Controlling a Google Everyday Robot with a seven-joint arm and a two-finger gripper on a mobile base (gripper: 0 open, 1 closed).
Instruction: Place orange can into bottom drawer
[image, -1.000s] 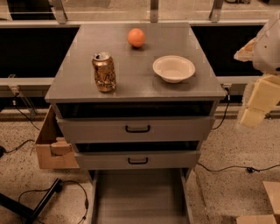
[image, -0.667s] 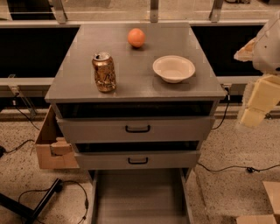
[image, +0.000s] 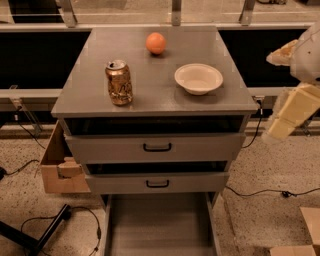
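Camera view has the small dented orange-gold metal drink can (image: 119, 83) standing upright near the front left of the flat grey cabinet top (image: 165, 102), so it's not picked up yet. The robot's cream two-finger gripper (image: 290, 112) hangs off the cabinet's right side, well apart from the can; it's fully open. I'd go over the shallow white bowl (image: 198, 78), not through it, grab the can mid-body, keep it upright, then lower it into the pulled-out grey bottom drawer (image: 160, 225), staying clear of the upper drawer fronts.
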